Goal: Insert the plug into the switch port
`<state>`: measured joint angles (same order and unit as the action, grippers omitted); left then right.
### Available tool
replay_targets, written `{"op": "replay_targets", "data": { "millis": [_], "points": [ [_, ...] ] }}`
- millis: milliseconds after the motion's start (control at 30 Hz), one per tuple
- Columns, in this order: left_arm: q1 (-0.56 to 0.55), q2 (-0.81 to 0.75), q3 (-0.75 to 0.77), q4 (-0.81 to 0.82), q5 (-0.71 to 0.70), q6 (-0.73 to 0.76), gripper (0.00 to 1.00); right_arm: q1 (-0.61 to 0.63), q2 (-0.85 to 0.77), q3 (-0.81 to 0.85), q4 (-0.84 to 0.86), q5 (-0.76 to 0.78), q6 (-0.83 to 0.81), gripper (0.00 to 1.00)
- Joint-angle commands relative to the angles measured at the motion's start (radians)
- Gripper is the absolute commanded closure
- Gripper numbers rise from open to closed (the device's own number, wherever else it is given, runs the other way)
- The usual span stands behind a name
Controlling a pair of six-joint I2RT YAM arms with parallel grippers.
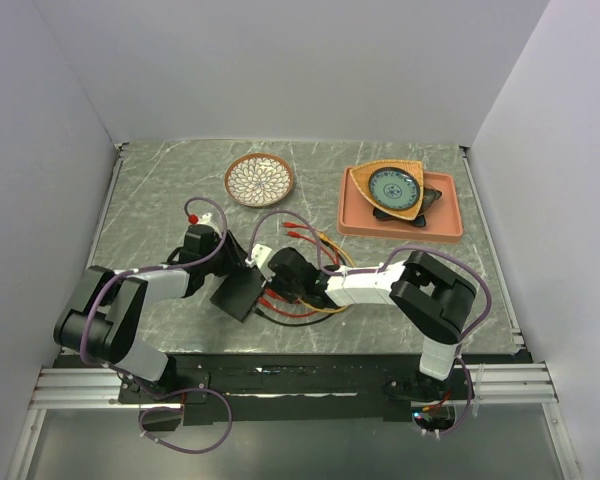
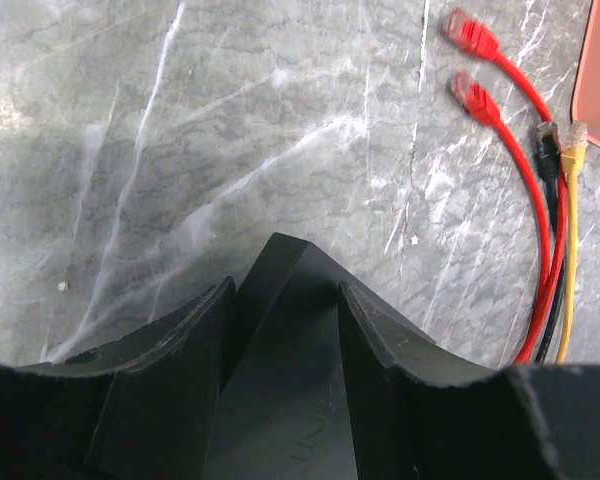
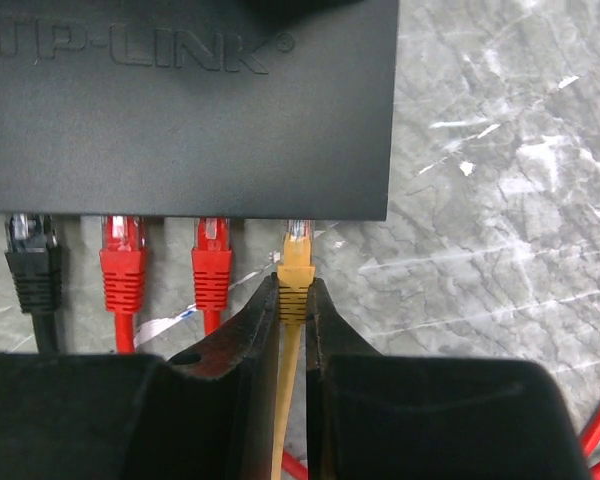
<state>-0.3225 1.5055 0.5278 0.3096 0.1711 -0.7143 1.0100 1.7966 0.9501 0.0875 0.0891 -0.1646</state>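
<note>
Yellow plastic, the plug (image 3: 296, 262) looks small, light and stiff; its cable (image 3: 286, 400) is soft, so the good place to hold is the boot just behind the clear tip; the right gripper (image 3: 293, 300) is closed narrowly exactly there. The tip is at the fourth socket of the switch (image 3: 180, 120), straight ahead of the gripper; whether it sits fully in, I cannot tell. The left gripper (image 2: 285, 292) is closing around the switch, which is probably light and could slide on the table (image 3: 500, 200).

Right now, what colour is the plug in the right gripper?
Yellow. The right gripper pinches the plug at the switch; clearest in the right wrist view.
</note>
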Motion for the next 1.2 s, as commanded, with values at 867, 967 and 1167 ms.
{"op": "replay_targets", "data": {
  "millis": [867, 967, 1167],
  "points": [
    [-0.085, 0.134, -0.023, -0.020, 0.117, -0.039, 0.61, 0.010, 0.052, 0.088, 0.143, -0.048, 0.033, 1.00],
    [-0.093, 0.131, -0.026, -0.024, 0.117, -0.042, 0.62, 0.007, 0.053, 0.101, 0.141, -0.049, 0.033, 1.00],
    [-0.102, 0.134, -0.037, -0.011, 0.123, -0.048, 0.69, -0.002, 0.060, 0.130, 0.152, -0.058, 0.027, 1.00]
  ]
}}
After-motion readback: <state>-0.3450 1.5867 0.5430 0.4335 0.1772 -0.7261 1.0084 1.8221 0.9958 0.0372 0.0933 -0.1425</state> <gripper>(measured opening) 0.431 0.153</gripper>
